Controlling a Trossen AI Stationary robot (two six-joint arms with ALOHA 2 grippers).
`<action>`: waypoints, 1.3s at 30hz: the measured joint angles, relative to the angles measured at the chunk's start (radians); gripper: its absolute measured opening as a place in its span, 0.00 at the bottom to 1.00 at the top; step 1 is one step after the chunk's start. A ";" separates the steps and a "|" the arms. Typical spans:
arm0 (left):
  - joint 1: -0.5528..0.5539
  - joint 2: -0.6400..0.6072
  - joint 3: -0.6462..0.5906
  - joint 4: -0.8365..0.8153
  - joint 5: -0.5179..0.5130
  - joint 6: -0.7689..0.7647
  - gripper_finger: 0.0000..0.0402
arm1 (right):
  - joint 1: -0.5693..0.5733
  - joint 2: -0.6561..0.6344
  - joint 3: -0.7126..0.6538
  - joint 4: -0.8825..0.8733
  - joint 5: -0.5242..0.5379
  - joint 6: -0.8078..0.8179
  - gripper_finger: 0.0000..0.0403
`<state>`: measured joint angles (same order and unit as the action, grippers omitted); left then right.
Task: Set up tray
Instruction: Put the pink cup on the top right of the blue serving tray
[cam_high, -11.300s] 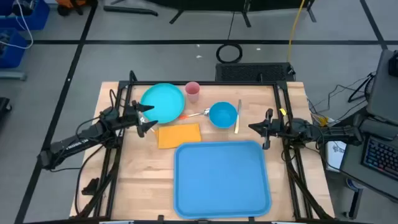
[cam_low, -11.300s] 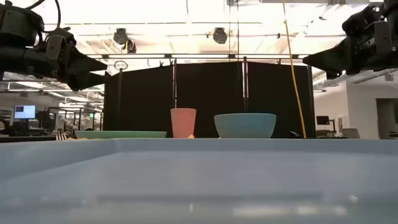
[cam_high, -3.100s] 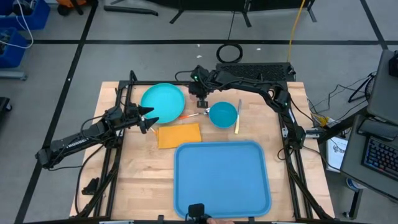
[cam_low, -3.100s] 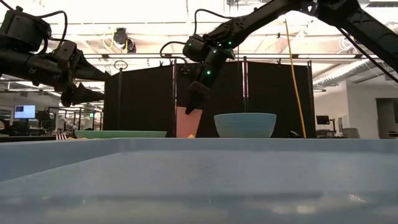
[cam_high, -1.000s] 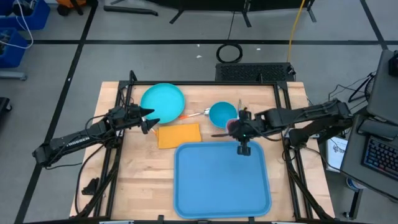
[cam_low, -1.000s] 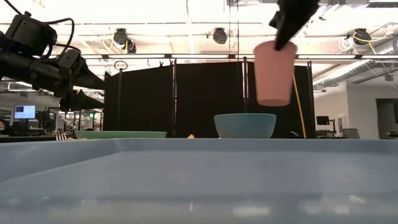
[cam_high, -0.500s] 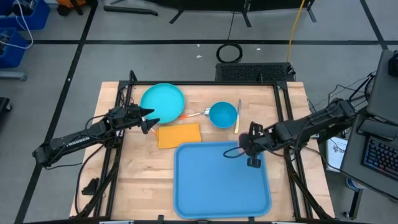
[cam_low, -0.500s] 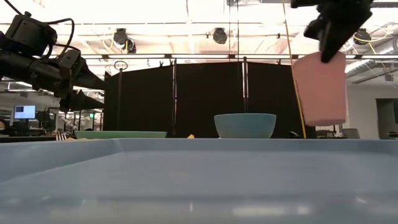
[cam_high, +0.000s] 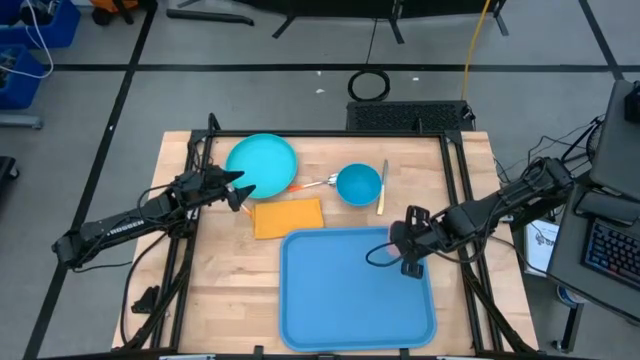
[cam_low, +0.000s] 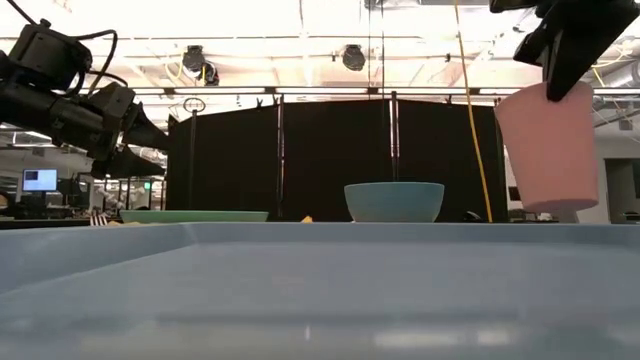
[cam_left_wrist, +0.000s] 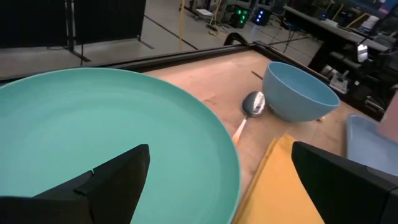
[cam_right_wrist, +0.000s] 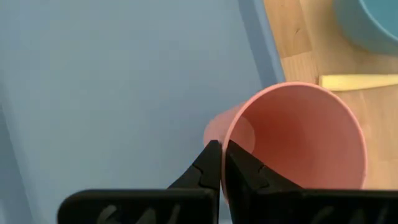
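Carried off its spot by the plate, pink cup now hangs over tray's far-right corner, about 2 o'clock from tray centre. Left gripper hovers at turquoise plate's near edge, 10 o'clock on the table, fingers spread wide, holding nothing. Orange napkin, then blue bowl at 12. Right gripper pinched on cup rim. Tray sits at 6 o'clock, table's near edge.

you're working in a robotics lab: a wooden table stands on grey floor marked with black tape lines, black curtain panels behind it, ceiling strip lights overhead, a monitor glowing and workbenches off behind the left arm.
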<state>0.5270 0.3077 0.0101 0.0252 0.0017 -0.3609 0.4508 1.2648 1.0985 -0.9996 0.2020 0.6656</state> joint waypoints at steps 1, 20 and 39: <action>0.000 0.000 0.000 0.000 0.000 0.002 0.99 | 0.006 0.000 0.000 -0.001 0.010 0.008 0.00; 0.000 0.000 0.000 0.000 -0.003 0.012 0.99 | 0.036 0.007 -0.150 0.021 0.011 0.071 0.00; 0.000 0.000 0.000 -0.001 -0.003 0.018 0.99 | 0.035 0.004 -0.153 0.043 -0.027 0.082 0.07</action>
<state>0.5267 0.3077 0.0101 0.0246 -0.0013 -0.3428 0.4863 1.2690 0.9451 -0.9570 0.1749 0.7475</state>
